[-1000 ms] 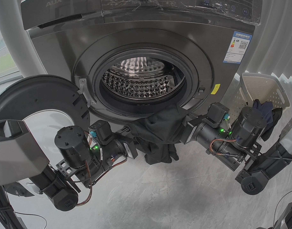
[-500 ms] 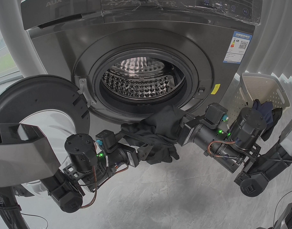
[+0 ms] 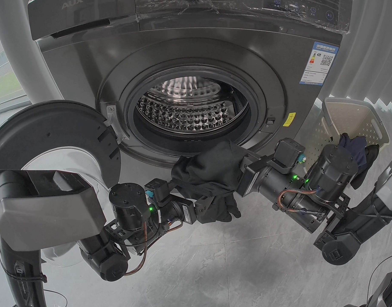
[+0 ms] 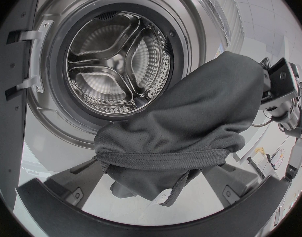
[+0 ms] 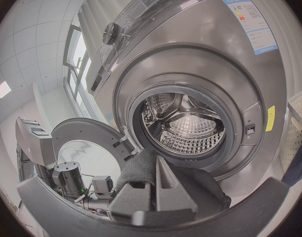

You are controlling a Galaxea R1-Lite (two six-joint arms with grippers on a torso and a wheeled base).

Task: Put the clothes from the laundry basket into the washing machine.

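— At the far left, what stands?
— The washer's [image 3: 213, 43] door [image 3: 55, 124], swung wide open, with the drum [image 3: 191, 103] showing through the round opening beside it. Next comes the left gripper [image 3: 202, 204], low before the washer, under the garment [image 3: 208, 169].
— How are its jaws?
— Spread apart. The left wrist view shows both fingers [image 4: 75, 186] set wide, with the garment's hem stretched across above them. Whether cloth touches them, I cannot tell.
— How does the garment lie?
— It is a black bundle. Its long axis slants from lower left, over the left gripper, up to the right at the opening's lower rim. The hem end faces the left gripper, and a loose tail hangs toward the floor [image 3: 247, 269].
— And the right gripper [image 5: 156, 173]?
— Clamped on the garment's upper right end, fingers pressed together, cloth bunched around them.
— Farther right?
— The basket [image 3: 354, 105] stands beside the washer, with dark blue clothes [image 3: 354, 143] draped over its edge.
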